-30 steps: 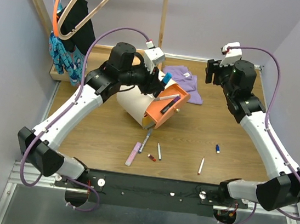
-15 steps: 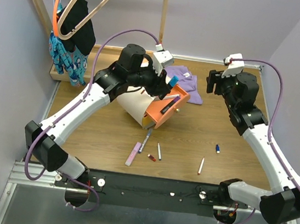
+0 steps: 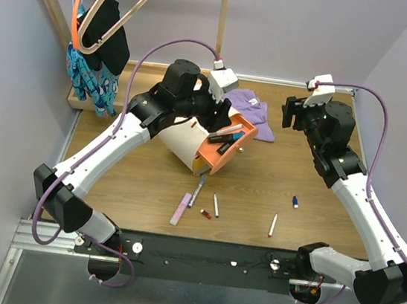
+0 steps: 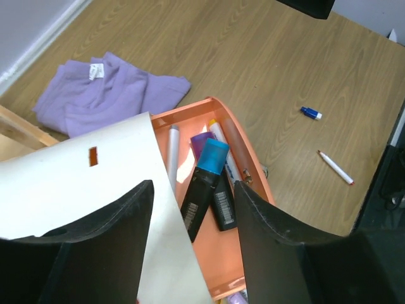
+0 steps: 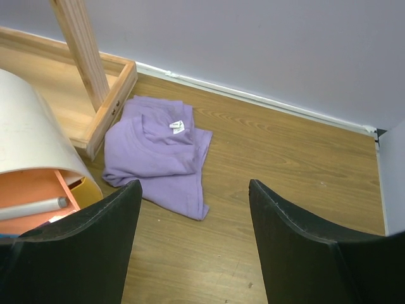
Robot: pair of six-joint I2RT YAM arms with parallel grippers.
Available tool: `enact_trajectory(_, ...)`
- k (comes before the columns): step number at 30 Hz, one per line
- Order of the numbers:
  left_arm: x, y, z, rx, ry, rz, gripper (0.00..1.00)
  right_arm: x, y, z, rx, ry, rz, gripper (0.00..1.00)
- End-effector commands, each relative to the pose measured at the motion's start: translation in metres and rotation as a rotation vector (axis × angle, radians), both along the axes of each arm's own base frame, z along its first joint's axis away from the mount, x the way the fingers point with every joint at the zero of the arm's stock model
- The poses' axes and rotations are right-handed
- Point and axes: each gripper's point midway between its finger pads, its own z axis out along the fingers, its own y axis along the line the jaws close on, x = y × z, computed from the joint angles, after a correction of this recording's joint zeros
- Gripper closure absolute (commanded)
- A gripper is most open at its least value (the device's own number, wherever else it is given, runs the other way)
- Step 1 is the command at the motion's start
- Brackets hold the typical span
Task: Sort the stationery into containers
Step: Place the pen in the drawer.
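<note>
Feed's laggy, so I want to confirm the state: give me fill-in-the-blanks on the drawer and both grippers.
1. The blue-capped black marker lies in the ____ drawer.
2. The left gripper has its fingers ____, holding nothing.
3. The right gripper, also open, looks down on a ____ cloth.
Missing words: orange; open; purple.

The worktop (image 4: pixel 253 50) is showing matt wood grain; purple cloth (image 5: pixel 158 152) is looking soft, creased; cream drum (image 4: pixel 76 190) is looking smooth, matt; its orange drawer (image 4: pixel 215 259) is gleaming faintly.
</note>
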Motion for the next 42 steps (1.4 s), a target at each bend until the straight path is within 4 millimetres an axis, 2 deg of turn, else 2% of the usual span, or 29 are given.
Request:
enact_trajectory(1, -0.012, 0.027, 0.066, -0.025, -0.203, 0.037, 0.37, -0.01, 0.01, 0.013, -0.009, -0.011, 0.091, 0.25)
enact_trajectory(2, -0.013, 0.035, 0.072, -0.02, -0.225, 0.058, 0.37, -0.017, 0.019, 0.022, -0.057, -0.032, 0.175, 0.26)
enact_trajectory(3, -0.011, 0.043, 0.078, -0.016, -0.252, 0.084, 0.36, -0.034, 0.047, 0.024, -0.076, -0.028, 0.372, 0.27)
enact_trajectory(4, -0.005, 0.068, 0.089, -0.012, -0.287, 0.169, 0.36, -0.053, 0.057, 0.016, -0.105, 0.009, 0.481, 0.28)
enact_trajectory(6, 0.003, 0.097, 0.097, -0.01, -0.308, 0.268, 0.35, -0.086, 0.081, 0.019, -0.157, -0.024, 0.719, 0.28)
enact_trajectory(7, 0.011, 0.131, 0.101, -0.011, -0.315, 0.389, 0.34, -0.1, 0.084, 0.01, -0.173, 0.024, 0.771, 0.28)
enact_trajectory(8, 0.016, 0.149, 0.102, -0.01, -0.315, 0.454, 0.32, -0.111, 0.092, 0.01, -0.23, 0.012, 0.841, 0.27)
enact_trajectory(9, 0.019, 0.165, 0.101, -0.005, -0.314, 0.51, 0.29, -0.12, 0.097, 0.021, -0.261, -0.009, 0.882, 0.27)
enact_trajectory(10, 0.015, 0.181, 0.097, 0.005, -0.317, 0.555, 0.28, -0.132, 0.098, 0.012, -0.296, 0.05, 0.923, 0.27)
enact_trajectory(11, 0.018, 0.204, 0.093, 0.023, -0.316, 0.631, 0.25, -0.138, 0.108, 0.011, -0.35, 0.038, 0.982, 0.27)
enact_trajectory(12, 0.016, 0.213, 0.089, 0.031, -0.317, 0.656, 0.24, -0.139, 0.112, 0.012, -0.378, 0.043, 0.992, 0.26)
enact_trajectory(13, 0.009, 0.224, 0.079, 0.039, -0.308, 0.683, 0.23, -0.143, 0.116, 0.031, -0.393, 0.014, 1.007, 0.25)
enact_trajectory(14, 0.006, 0.232, 0.073, 0.045, -0.297, 0.712, 0.22, -0.15, 0.128, 0.037, -0.407, 0.004, 1.051, 0.25)
enact_trajectory(15, 0.005, 0.248, 0.067, 0.054, -0.284, 0.764, 0.2, -0.141, 0.142, 0.03, -0.428, 0.043, 1.08, 0.25)
enact_trajectory(16, -0.001, 0.256, 0.059, 0.057, -0.27, 0.791, 0.18, -0.149, 0.149, 0.025, -0.455, 0.09, 1.126, 0.25)
enact_trajectory(17, -0.005, 0.262, 0.052, 0.065, -0.25, 0.812, 0.17, -0.163, 0.173, 0.042, -0.499, 0.023, 1.204, 0.25)
enact_trajectory(18, -0.005, 0.274, 0.047, 0.066, -0.231, 0.856, 0.16, -0.158, 0.188, 0.026, -0.559, 0.065, 1.224, 0.25)
enact_trajectory(20, -0.012, 0.281, 0.04, 0.057, -0.2, 0.887, 0.13, -0.182, 0.217, 0.014, -0.65, 0.05, 1.339, 0.25)
enact_trajectory(21, -0.014, 0.283, 0.039, 0.033, -0.174, 0.91, 0.13, -0.186, 0.226, 0.005, -0.69, 0.051, 1.36, 0.25)
enact_trajectory(22, -0.015, 0.294, 0.04, 0.018, -0.164, 0.955, 0.13, -0.189, 0.238, -0.017, -0.739, 0.086, 1.405, 0.25)
enact_trajectory(24, -0.015, 0.306, 0.038, -0.024, -0.117, 1.021, 0.11, -0.213, 0.255, -0.048, -0.827, 0.086, 1.521, 0.25)
enact_trajectory(27, -0.011, 0.326, 0.041, -0.096, -0.05, 1.109, 0.11, -0.232, 0.276, -0.087, -0.867, 0.086, 1.637, 0.25)
enact_trajectory(28, -0.008, 0.332, 0.044, -0.119, -0.044, 1.13, 0.11, -0.233, 0.284, -0.092, -0.868, 0.062, 1.652, 0.25)
enact_trajectory(29, -0.008, 0.348, 0.048, -0.167, -0.04, 1.2, 0.11, -0.236, 0.291, -0.107, -0.884, 0.082, 1.682, 0.24)
enact_trajectory(32, -0.006, 0.371, 0.053, -0.243, -0.04, 1.278, 0.11, -0.245, 0.302, -0.134, -0.944, 0.08, 1.768, 0.25)
enact_trajectory(33, -0.004, 0.373, 0.053, -0.256, -0.035, 1.285, 0.11, -0.246, 0.306, -0.154, -0.971, 0.112, 1.798, 0.25)
enact_trajectory(34, -0.004, 0.376, 0.055, -0.266, -0.034, 1.293, 0.11, -0.249, 0.308, -0.163, -0.985, 0.13, 1.814, 0.25)
enact_trajectory(36, -0.004, 0.378, 0.055, -0.273, -0.025, 1.29, 0.12, -0.258, 0.312, -0.19, -1.011, 0.19, 1.857, 0.27)
enact_trajectory(42, -0.007, 0.371, 0.056, -0.272, -0.027, 1.255, 0.12, -0.271, 0.312, -0.237, -1.024, 0.295, 1.928, 0.34)
